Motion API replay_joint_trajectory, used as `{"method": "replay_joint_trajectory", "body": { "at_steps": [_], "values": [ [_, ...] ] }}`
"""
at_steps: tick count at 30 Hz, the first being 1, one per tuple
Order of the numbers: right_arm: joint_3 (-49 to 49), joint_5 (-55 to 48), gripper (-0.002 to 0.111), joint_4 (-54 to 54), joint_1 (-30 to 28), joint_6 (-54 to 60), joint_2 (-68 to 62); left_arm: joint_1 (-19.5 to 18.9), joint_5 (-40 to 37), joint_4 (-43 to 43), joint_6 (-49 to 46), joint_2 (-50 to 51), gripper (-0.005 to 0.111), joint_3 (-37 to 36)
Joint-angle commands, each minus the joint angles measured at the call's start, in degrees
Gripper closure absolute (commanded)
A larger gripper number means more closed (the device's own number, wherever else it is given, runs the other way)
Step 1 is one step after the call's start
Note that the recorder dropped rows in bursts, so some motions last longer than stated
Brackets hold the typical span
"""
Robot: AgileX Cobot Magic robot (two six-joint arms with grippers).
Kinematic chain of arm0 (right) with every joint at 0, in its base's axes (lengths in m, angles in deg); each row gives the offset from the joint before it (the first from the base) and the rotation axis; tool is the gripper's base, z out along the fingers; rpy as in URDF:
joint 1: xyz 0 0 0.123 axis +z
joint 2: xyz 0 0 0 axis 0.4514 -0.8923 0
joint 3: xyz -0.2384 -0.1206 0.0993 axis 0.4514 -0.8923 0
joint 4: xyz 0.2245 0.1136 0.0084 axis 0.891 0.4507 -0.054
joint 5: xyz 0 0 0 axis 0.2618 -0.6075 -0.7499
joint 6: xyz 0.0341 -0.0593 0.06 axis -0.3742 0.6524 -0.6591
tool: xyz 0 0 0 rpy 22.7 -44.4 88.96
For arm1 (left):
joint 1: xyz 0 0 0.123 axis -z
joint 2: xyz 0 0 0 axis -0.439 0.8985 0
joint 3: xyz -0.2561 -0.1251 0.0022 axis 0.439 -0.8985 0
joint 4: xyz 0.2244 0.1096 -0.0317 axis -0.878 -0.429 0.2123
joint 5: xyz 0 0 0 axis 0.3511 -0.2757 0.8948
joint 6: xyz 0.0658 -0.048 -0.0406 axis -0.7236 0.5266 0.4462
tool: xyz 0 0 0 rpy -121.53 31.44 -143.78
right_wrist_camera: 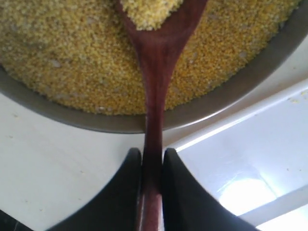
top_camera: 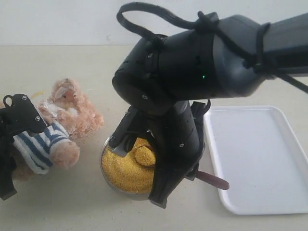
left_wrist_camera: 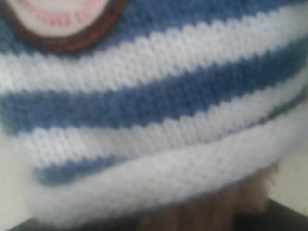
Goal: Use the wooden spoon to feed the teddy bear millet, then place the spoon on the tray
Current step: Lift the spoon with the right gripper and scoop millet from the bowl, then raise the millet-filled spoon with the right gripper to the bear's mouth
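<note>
The teddy bear [top_camera: 67, 115] lies tilted at the left, and its striped shirt [left_wrist_camera: 154, 96] with a badge [left_wrist_camera: 62, 19] fills the left wrist view. My left gripper [top_camera: 14, 144] is shut on the bear's body; its jaws are hidden in its own wrist view. My right gripper [right_wrist_camera: 152, 153] is shut on the handle of the wooden spoon [right_wrist_camera: 156, 72]. The spoon's bowl [top_camera: 144, 155] carries a heap of millet just above the millet [top_camera: 120, 171] in the metal bowl [top_camera: 107, 144]. The handle end [top_camera: 214, 181] sticks out toward the tray [top_camera: 260, 159].
The right arm [top_camera: 192, 72] bulks over the middle of the beige table and hides much of the bowl. The white tray [right_wrist_camera: 250, 144] holds nothing and lies right beside the bowl's rim [right_wrist_camera: 72, 118].
</note>
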Motion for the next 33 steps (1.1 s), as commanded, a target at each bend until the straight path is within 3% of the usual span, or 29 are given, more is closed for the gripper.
{"method": "replay_joint_trajectory", "body": {
  "at_steps": [1, 20, 33],
  "values": [
    [0.42, -0.38, 0.109, 2.85, -1.34, 1.77, 1.26, 0.46, 0.53, 0.38, -0.63, -0.67, 0.103, 0.42],
    [17.84, -0.38, 0.109, 3.71, -1.34, 1.76, 1.97, 0.46, 1.43, 0.38, -2.78, -3.64, 0.103, 0.42],
    [36.58, -0.38, 0.109, 2.82, 0.45, 2.00, -11.77, 0.46, 1.52, 0.38, -3.19, -5.31, 0.103, 0.42]
  ]
}}
